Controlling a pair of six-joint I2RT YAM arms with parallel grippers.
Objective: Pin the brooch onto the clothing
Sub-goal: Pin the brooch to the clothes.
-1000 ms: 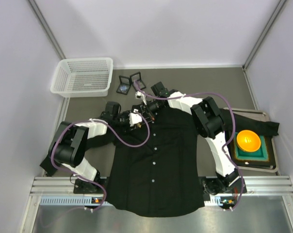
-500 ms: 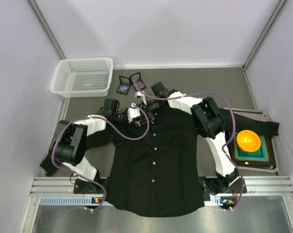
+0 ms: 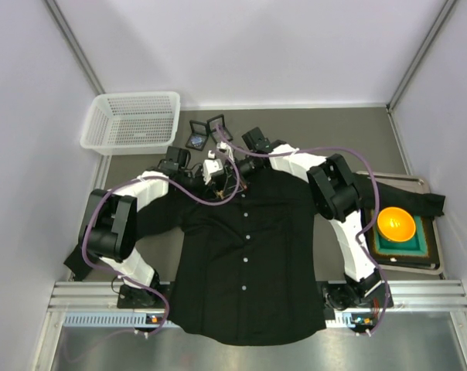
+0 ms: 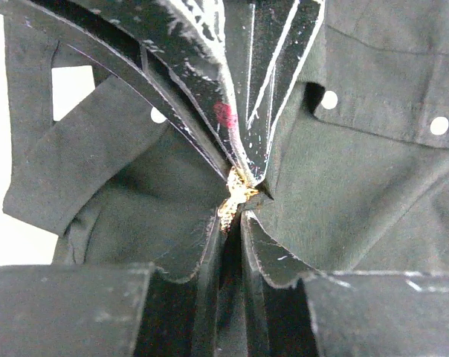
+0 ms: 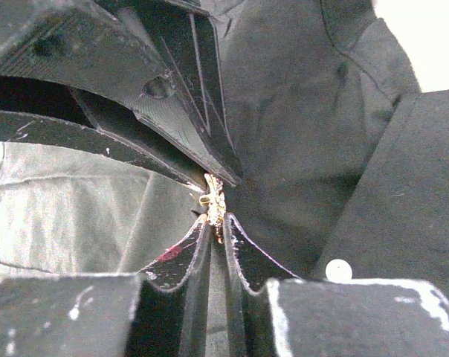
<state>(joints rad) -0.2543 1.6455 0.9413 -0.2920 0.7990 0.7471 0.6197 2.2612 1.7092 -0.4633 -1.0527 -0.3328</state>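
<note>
One gold brooch is held between two grippers meeting tip to tip. The left gripper has its jaws nearly together, clamped on the brooch, and the right gripper is pinched on it from the opposite side. The brooch sits over the collar area of the one black shirt, which lies front up; contact with the fabric cannot be determined.

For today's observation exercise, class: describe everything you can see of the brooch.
The brooch is a tiny, gold-coloured, metallic-looking piece; its shape is too small to make out. It sits over the black shirt near the collar, pinched between the fingertips of the left gripper and right gripper, which meet on it from opposite sides. Whether its pin has pierced the cloth cannot be told.
</note>
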